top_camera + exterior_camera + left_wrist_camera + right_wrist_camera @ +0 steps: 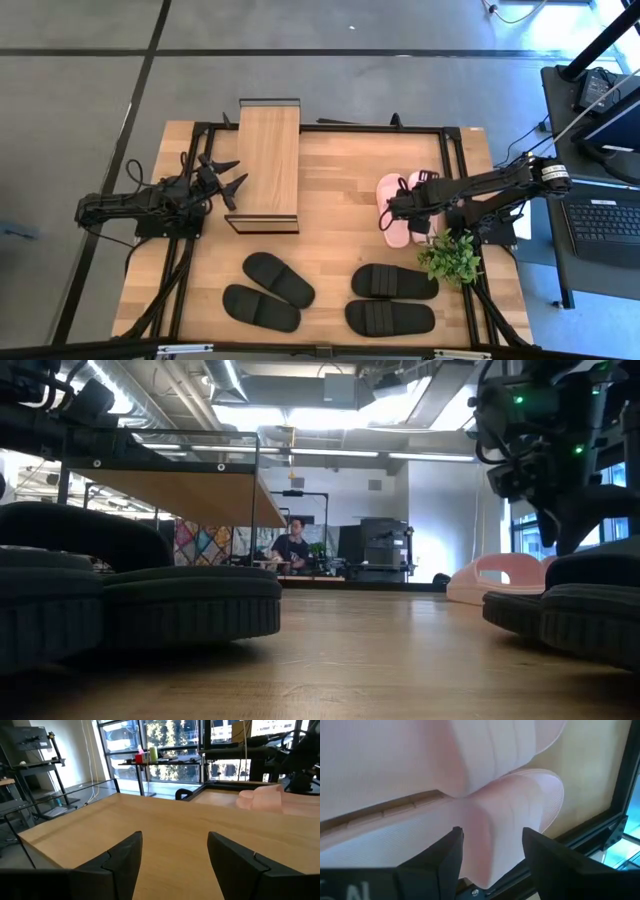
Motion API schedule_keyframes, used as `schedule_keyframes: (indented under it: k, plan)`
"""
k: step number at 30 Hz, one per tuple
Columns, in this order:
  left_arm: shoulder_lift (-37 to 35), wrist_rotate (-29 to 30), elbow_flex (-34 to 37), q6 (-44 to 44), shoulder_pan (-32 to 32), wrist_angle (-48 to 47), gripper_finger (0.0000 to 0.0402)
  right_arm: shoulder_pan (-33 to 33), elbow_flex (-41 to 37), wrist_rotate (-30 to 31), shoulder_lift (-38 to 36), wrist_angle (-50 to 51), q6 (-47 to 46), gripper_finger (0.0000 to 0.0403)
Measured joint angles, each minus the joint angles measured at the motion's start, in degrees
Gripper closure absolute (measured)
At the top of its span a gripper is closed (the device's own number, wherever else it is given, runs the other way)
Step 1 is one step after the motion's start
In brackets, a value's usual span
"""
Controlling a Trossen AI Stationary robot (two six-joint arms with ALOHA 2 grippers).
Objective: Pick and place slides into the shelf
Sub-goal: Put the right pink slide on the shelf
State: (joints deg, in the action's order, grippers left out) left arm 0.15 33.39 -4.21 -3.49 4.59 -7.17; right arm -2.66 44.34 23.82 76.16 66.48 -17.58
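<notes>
No slides are on the shelf (270,165) yet, so the job looks like it is only starting. All six slides lie on the bench (335,215). The two black pairs (268,292) (392,299) sit at the front edge. The pink pair (396,208) lies on the right side, well apart from the shelf.

The right claw (392,211) is low over the pink pair. Its fingers are spread, with a pink strap (495,827) between them. It is not pinching yet.

The left claw (234,180) waits just beside the shelf, spread wide and holding nothing.

Six slides are left to move.
</notes>
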Motion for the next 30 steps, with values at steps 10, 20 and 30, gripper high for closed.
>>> schedule_keyframes:
  k: [10,20,30]
  plan:
    - [-0.01,0.02,0.00,-0.02,-0.02,0.10,0.0185,2.45,0.00,-2.97,-0.02,-0.22,2.91,0.0199]
    - [-0.01,0.14,-0.01,-0.09,0.01,0.15,0.0185,2.51,0.00,-2.98,-0.02,-0.22,3.26,0.0199]
    - [-0.01,0.17,0.00,-0.15,0.01,0.17,0.0185,5.03,0.02,-2.96,2.59,-0.22,3.01,0.0199]
